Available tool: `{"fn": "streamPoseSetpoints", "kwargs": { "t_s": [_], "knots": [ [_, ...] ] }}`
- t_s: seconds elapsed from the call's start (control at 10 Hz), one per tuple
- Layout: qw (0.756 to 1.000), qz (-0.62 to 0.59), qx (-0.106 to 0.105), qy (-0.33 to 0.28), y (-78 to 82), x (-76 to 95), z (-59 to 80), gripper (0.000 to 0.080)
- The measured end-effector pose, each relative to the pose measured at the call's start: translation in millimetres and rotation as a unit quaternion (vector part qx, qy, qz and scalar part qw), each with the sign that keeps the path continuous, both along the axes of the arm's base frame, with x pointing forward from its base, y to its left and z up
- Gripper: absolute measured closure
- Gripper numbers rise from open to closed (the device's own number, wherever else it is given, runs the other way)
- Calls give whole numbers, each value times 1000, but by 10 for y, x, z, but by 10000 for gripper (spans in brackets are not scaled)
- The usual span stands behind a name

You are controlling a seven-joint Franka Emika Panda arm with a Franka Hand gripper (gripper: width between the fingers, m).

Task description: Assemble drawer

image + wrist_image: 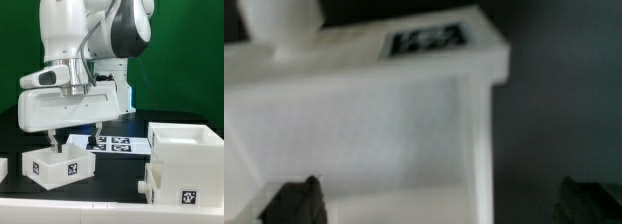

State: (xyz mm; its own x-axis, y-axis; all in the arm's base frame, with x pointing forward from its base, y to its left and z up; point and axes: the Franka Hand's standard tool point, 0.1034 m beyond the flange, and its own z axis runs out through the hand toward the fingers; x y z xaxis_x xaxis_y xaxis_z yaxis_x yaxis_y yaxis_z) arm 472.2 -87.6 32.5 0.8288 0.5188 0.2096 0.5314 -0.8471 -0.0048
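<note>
Gripper (57, 137) low over the small tray (59, 163) in the lower left of the exterior view, one finger (48, 137) reaching down just inside the tray's far rim. In the wrist view two dark fingertips (297, 203) at the lower corners of the frame, spread wide apart, with the white tray (375, 120) filling the space between and above them; nothing clamped between them. Whether a finger touches the tray wall, cannot tell from these blurred frames.

Further out: marker board (118, 144) flat on the dark table (110, 185), just beside the tray toward the centre of the exterior frame. At the right edge of that frame, the large housing (184, 165) of the drawer, open at top, a tag on its front, well apart from the gripper. A second white part (3, 168) barely visible at the lower left edge.

Likely step: lining up to grasp the small tray. Next move probably calls for lowering so the fingers straddle one wall, then closing firmly, keeping the tray level for carrying toward the housing. Risk: thin wall slipping or tray tilting if grasped off-centre.
</note>
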Motion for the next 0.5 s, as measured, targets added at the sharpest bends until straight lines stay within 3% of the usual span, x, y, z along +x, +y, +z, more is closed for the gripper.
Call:
{"fn": "streamPoseSetpoints", "kwargs": {
  "t_s": [0.2, 0.4, 0.5],
  "knots": [
    [999, -31, 15, 20, 103, -55, -210, 150],
    [999, -30, 13, 17, 78, -53, -270, 150],
    [999, -30, 13, 18, 80, -55, -272, 277]
  ]
}}
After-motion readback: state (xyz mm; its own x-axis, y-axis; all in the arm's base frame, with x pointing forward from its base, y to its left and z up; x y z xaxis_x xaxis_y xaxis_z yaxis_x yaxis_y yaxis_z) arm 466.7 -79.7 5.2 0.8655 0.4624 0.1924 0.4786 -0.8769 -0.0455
